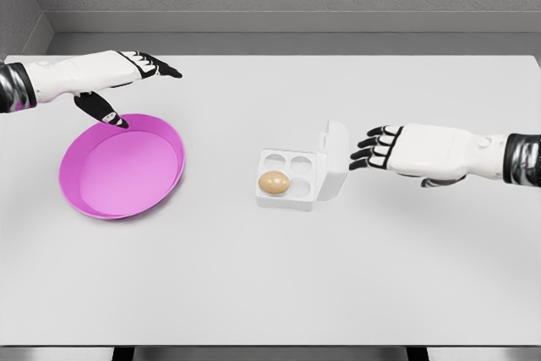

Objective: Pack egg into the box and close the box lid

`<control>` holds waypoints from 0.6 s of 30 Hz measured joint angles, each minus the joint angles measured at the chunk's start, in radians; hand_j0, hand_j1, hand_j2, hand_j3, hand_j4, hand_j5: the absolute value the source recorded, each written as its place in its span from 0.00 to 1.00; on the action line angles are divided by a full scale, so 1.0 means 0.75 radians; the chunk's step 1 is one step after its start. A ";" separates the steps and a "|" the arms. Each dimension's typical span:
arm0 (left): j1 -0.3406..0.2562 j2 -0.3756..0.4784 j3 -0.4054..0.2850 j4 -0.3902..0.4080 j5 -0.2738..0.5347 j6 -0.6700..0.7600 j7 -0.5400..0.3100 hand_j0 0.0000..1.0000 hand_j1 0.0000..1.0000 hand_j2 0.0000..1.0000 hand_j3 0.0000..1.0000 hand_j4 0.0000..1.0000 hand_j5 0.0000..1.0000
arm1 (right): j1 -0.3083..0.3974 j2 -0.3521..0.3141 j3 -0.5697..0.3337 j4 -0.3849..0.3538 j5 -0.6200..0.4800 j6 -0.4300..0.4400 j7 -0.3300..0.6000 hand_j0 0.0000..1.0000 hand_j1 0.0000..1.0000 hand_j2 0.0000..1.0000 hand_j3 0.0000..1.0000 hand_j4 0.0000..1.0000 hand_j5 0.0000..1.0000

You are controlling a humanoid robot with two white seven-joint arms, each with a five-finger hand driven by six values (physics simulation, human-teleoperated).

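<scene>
1. You're seeing the egg sitting in the front-left cup of the box, tan, lying on its side. The other three cups are showing white.
2. Box is sitting near table centre w/ its lid standing up at the right side, not closed, hinged along the box's right edge.
3. Right hand is coming in from the right, hovering just beside the lid. Its fingers are stretching out flat toward the lid, spread, gripping nothing. You can't tell if the fingertips are touching the lid; they're looking slightly apart.
4. Pink bowl is lying well left of the box, shallow and round.
5. Left hand is hanging over the bowl's far rim, fingers extended and pointing right, thumb angling down toward the rim, holding nothing.
6. All of it is resting on the white table, grey wall running behind.
</scene>
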 measured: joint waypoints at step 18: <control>0.000 0.000 0.000 0.000 0.000 0.000 0.000 1.00 1.00 1.00 1.00 1.00 1.00 | -0.133 0.118 0.113 -0.002 0.001 0.000 0.000 1.00 1.00 1.00 1.00 1.00 1.00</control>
